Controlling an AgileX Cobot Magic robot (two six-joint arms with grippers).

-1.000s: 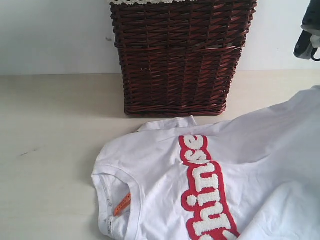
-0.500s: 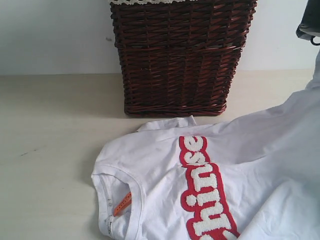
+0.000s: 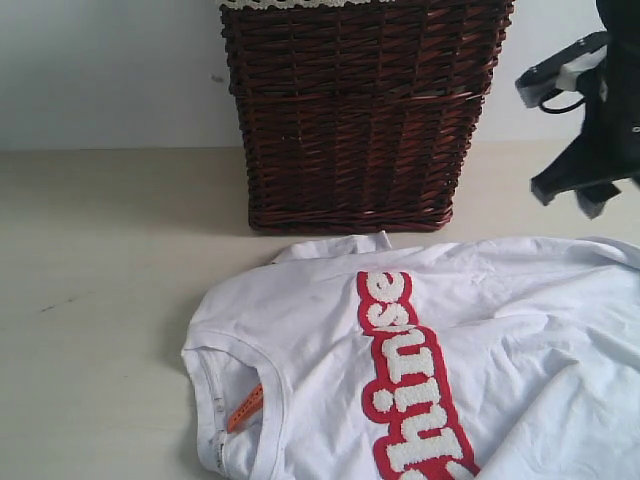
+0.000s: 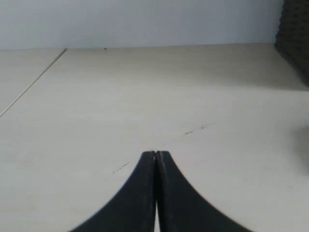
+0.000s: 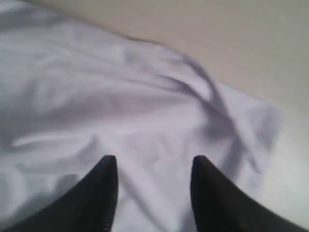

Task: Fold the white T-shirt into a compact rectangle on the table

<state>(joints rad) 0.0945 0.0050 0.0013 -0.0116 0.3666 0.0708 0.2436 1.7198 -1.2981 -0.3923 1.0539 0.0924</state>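
Observation:
The white T-shirt (image 3: 500, 330) lies spread on the table (image 3: 100, 280), its collar and orange tag toward the front left and red-outlined letters running down its middle. My right gripper (image 3: 567, 197) hangs open just above the shirt's far right edge, holding nothing. The right wrist view shows its two dark fingertips apart over wrinkled white cloth (image 5: 120, 96), with my right gripper (image 5: 153, 162) clear of the fabric. My left gripper (image 4: 156, 153) is shut and empty over the bare table (image 4: 145, 96), and does not show in the exterior view.
A dark brown wicker basket (image 3: 360, 110) stands at the back of the table against the white wall, just behind the shirt. Its dark side shows at the edge of the left wrist view (image 4: 295, 43). A seam line crosses the table (image 4: 29, 87).
The shirt's right side, held up before, has dropped flat onto the table. My right gripper has let go of it and moved down and left into the exterior view.

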